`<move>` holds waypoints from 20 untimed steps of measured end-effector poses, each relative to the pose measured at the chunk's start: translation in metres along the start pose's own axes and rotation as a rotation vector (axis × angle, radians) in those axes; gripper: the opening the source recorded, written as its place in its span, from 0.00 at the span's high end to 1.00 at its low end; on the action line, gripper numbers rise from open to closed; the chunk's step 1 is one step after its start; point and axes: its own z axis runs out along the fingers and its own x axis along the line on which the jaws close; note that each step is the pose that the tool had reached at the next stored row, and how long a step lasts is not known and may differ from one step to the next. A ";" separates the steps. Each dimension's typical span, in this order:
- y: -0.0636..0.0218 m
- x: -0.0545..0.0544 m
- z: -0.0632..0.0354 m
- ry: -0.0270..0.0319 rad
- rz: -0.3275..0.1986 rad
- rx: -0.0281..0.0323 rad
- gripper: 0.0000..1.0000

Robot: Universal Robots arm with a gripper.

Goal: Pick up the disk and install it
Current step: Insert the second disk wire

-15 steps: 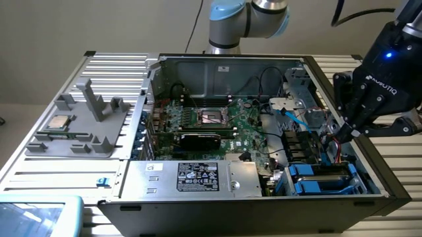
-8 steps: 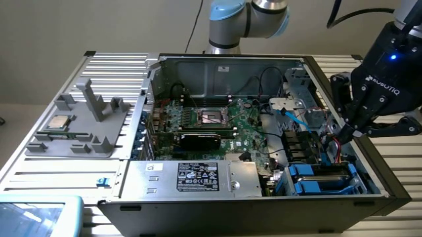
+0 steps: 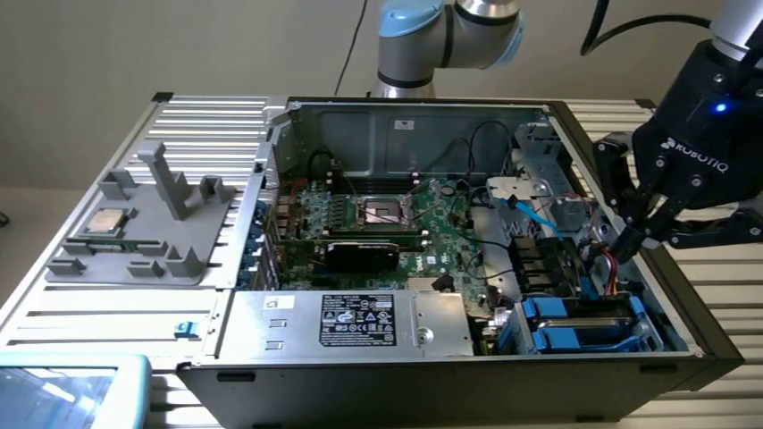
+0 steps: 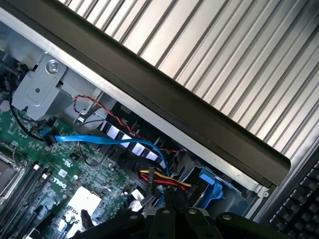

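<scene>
Two blue-edged carriers lie side by side in the drive bay at the near corner of the open computer case, on the exterior view's right. One of them looks to be the disk, apparently already lying in its slot. I cannot tell which of the pair it is, nor whether it is pushed fully home. Beside the bay, toward the exterior view's left, sits the power supply with its printed label.

Just behind the bay the gripper hangs over the case's side wall, its fingers clenched together on nothing. Close around the fingertips run red and yellow power wires and a flat blue data cable that leads to the motherboard. Farther off, outside the case on the exterior view's left, a grey fixture carries a small square processor chip.

The risks, as I judge them:
- The closed fingers stand so near the loose wires that any sideways or upward move could hook one and drag a plug from its socket.
- A carrier that is not latched could sit proud and shift if knocked.
- The wrist is over the case wall, so a tilt could scrape the metal edge
</scene>
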 end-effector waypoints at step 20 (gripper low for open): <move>-0.0003 0.000 0.0000 -0.0175 -0.287 0.0022 0.89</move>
